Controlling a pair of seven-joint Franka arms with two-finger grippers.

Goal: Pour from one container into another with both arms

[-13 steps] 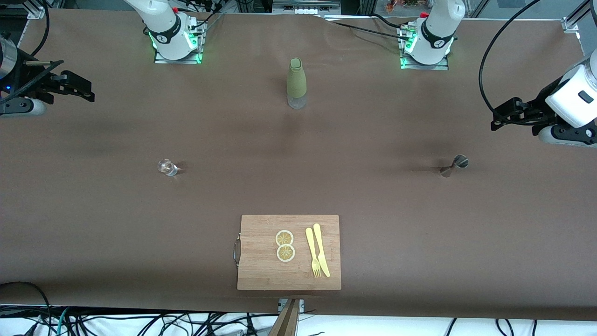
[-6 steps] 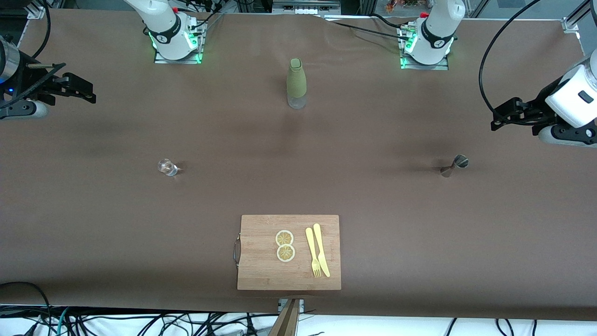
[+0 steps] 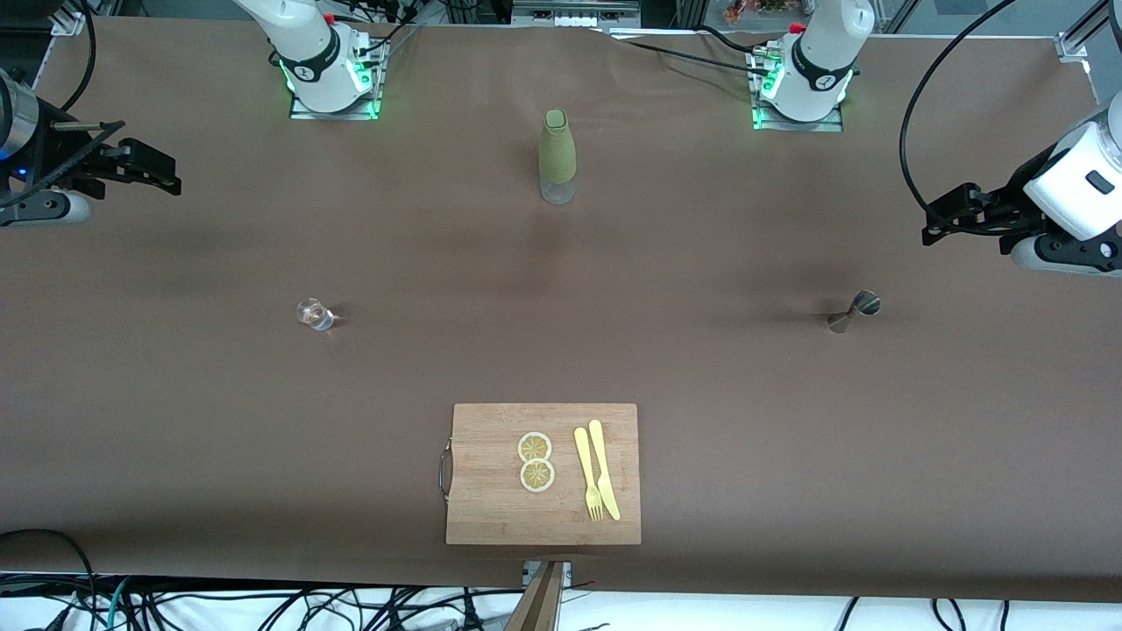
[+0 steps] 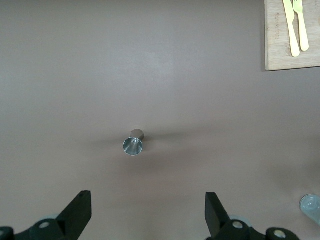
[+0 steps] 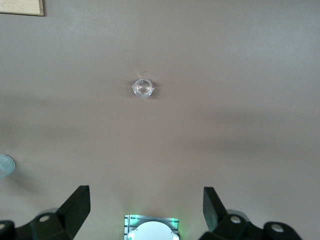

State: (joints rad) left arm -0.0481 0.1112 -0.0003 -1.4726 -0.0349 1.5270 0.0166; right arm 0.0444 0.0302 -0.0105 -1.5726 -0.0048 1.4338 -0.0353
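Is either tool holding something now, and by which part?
Nothing is held. The left tool and right tool are both open and empty; glass cup and jigger stand untouched.

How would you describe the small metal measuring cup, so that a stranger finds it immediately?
Start at the wooden cutting board at the table's near edge, then look farther from the camera, toward the left arm's end. The jigger stands alone there: a small, silvery hourglass shape, unlike the clear glass cup or the tall green bottle.

Brown-covered table [image 3: 789, 456], tangled cables [image 3: 263, 609] along its near edge
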